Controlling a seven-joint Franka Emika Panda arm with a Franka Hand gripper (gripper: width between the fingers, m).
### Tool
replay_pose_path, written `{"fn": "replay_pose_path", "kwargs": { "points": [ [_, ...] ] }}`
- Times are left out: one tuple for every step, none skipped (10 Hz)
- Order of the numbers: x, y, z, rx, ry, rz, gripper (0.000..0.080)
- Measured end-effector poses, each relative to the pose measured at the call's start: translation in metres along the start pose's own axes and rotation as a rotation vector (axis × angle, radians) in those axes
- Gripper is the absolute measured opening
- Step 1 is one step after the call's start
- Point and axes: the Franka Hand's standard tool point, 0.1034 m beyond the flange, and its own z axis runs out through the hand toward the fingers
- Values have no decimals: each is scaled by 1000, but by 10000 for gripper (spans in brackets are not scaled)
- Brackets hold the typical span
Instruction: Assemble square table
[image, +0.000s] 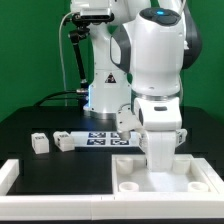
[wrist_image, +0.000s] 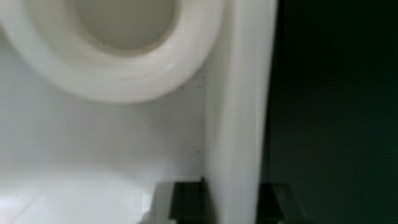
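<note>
No leg upright on panel (image: 200, 183), lower right. Jaws nearly together. Legs loose, left-centre, still unattached.

1 marker board (image: 101, 139) lies flat on the black table (image: 70, 170). Behind the marker board rises a green backdrop (image: 30, 50). Nearer the camera than the marker board, toward the exterior view's left, a long white bar (image: 12, 176) edges the table.

- My arm (image: 158, 50): a glossy white plastic shell that catches bright highlights.
- The surface (image: 40, 120): matt black, no sheen.
- The square table panel (image: 185, 172): smooth white plastic, softly satin.
- The leg blocks (image: 39, 143): the same white plastic, with matt printed tags.
- The backdrop (image: 30, 50): matt green, cloth-like.
</note>
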Motion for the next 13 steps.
{"fn": "replay_pose_path", "kwargs": {
  "points": [
    [1, -1, -1, -7, -2, 6, 74],
    [1, -1, -4, -10, -3, 8, 74],
    [1, -2, -2, -7, -2, 10, 74],
    [1, -2, -2, -6, -2, 10, 74],
    [1, -2, -2, -6, -2, 10, 283],
    [1, -2, -1, -5, -2, 10, 283],
    [1, -2, -2, -6, -2, 10, 483],
    [1, -1, -3, -8, -2, 10, 593],
    [1, -1, -3, -9, -2, 10, 593],
    [1, -1, -3, -9, -2, 10, 640],
    [1, -1, -3, -10, -2, 10, 647],
    [1, -1, -3, -10, -2, 10, 647],
    [1, -1, -3, -10, -2, 10, 648]
  ]
}}
